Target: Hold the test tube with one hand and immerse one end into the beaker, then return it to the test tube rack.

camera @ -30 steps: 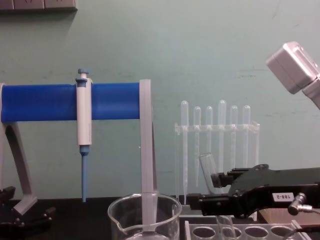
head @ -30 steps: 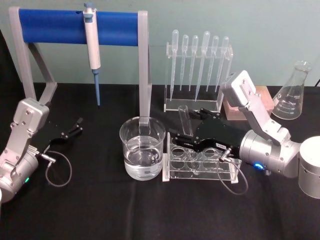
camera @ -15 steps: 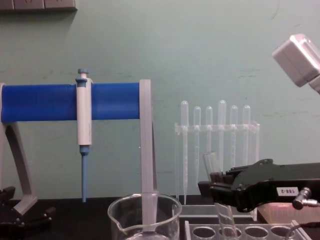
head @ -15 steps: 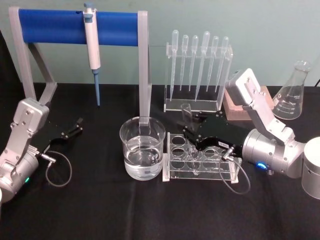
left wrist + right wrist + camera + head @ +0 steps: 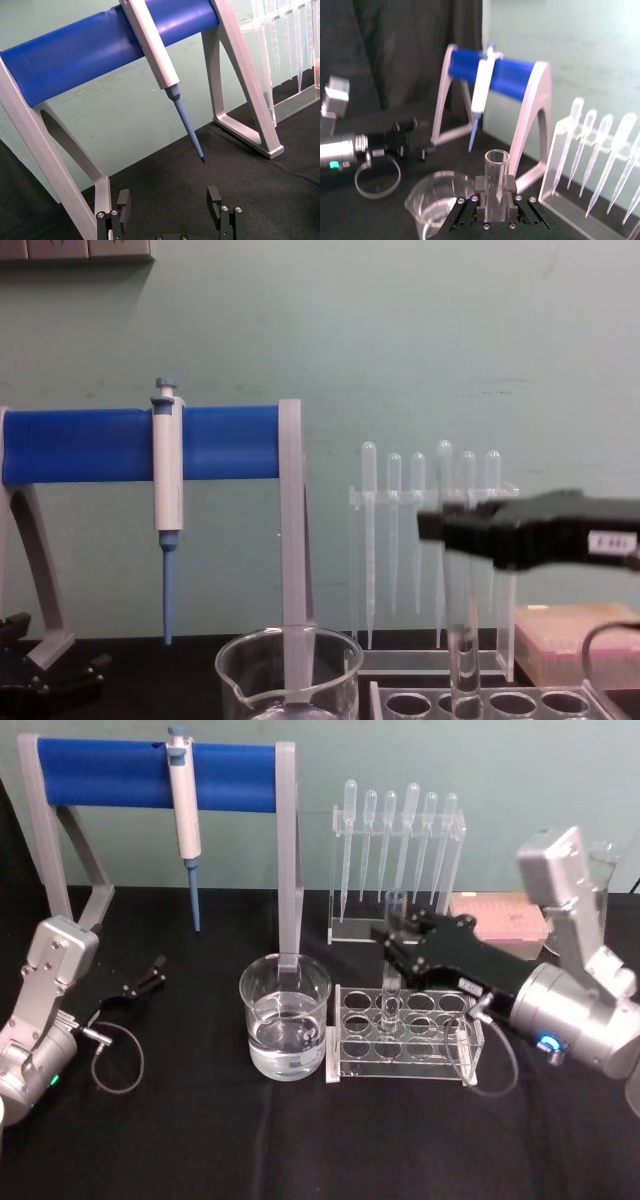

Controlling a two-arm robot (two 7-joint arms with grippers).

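The clear glass test tube (image 5: 390,975) stands upright in my right gripper (image 5: 393,942), which is shut on its upper part. Its lower end reaches down into a hole of the clear rack (image 5: 430,1045). In the right wrist view the tube's open mouth (image 5: 496,159) sticks up above the shut fingers (image 5: 476,200). The chest view shows the tube (image 5: 462,650) hanging below the black right gripper (image 5: 455,530). The beaker (image 5: 285,1015), partly filled with water, stands just left of the rack, and its rim (image 5: 290,645) shows in the chest view. My left gripper (image 5: 150,975) is held open above the cloth at the left (image 5: 168,196).
A white-and-blue pipettor (image 5: 184,805) hangs from the blue-bar stand (image 5: 150,772) behind the beaker. A stand of plastic pipettes (image 5: 397,860) is behind the rack. A pink box (image 5: 500,925) and a glass flask (image 5: 603,870) lie at the back right. Black cloth covers the table.
My right gripper has risen and swung up, turning the tilted test tube upright and lifting it higher over the rack. The left arm has not moved.
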